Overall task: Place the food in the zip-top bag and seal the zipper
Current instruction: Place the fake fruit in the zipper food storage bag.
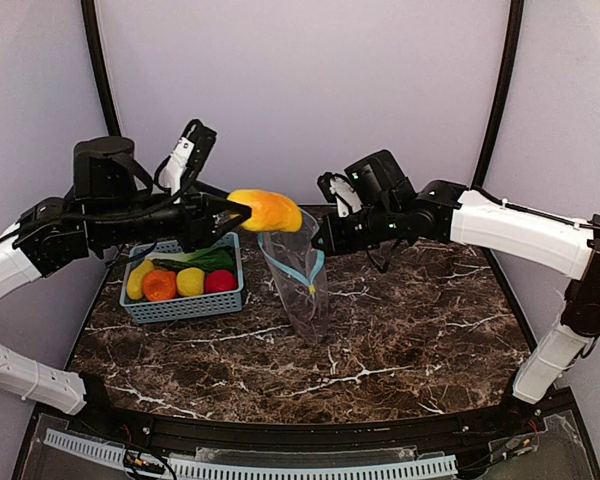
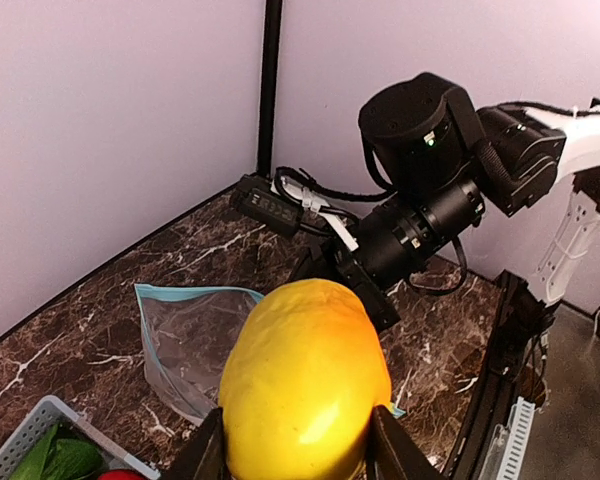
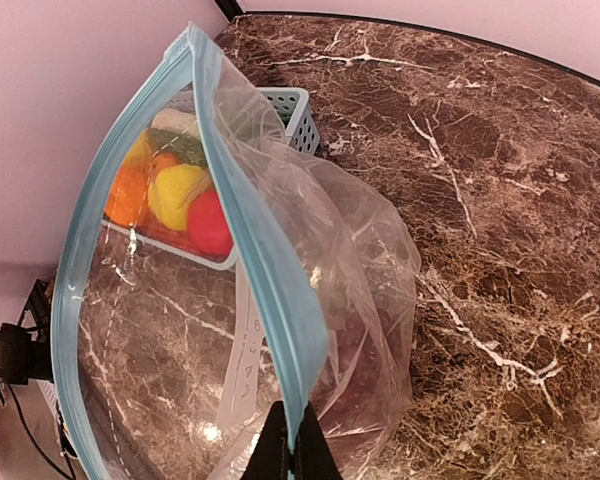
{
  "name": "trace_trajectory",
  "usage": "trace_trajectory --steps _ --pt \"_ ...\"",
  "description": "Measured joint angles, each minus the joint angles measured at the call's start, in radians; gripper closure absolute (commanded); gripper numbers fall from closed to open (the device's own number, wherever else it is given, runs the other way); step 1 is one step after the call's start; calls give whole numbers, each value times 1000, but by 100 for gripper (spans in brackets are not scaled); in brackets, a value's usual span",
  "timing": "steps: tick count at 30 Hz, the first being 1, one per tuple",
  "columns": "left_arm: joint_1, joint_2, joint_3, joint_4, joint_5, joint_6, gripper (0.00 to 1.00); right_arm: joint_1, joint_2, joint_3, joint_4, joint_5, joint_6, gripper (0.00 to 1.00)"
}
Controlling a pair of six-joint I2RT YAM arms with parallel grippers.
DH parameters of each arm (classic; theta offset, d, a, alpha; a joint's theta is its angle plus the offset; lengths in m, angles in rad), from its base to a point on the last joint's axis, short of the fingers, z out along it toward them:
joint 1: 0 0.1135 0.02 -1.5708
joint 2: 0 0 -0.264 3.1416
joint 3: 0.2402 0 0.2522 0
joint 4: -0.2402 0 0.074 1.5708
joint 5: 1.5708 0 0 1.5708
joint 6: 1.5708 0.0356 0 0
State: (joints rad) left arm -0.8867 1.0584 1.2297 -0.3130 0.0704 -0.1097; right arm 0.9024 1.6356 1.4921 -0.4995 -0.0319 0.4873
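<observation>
Several pieces of food (image 1: 190,282) wait in the basket (image 1: 180,308) at left. At centre, the left gripper (image 1: 235,212) pinches a yellow fruit (image 1: 270,211) close to the bag (image 1: 302,295). Right of it, the right gripper (image 1: 323,238) has its fingers pressed together on the zipper (image 1: 298,272). Dropped off-centre, the wide fruit could hit the rim and yank the bag free. The right wrist and top external views show the mouth gaping.
</observation>
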Motion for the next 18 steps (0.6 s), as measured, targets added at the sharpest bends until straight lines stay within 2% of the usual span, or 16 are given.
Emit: trace_trajectory --steps 4,8,13,18 --pt "-129 182 169 -85 -206 53 70 0 0 0 -2 -1 0 100" --pt "-163 322 261 -184 -363 61 70 0 0 0 -2 -1 0 100" --pt "-171 394 307 -283 -488 53 69 0 0 0 0 -1 0 100" --pt "-171 421 353 -337 -537 37 68 0 1 0 5 -2 -1 100"
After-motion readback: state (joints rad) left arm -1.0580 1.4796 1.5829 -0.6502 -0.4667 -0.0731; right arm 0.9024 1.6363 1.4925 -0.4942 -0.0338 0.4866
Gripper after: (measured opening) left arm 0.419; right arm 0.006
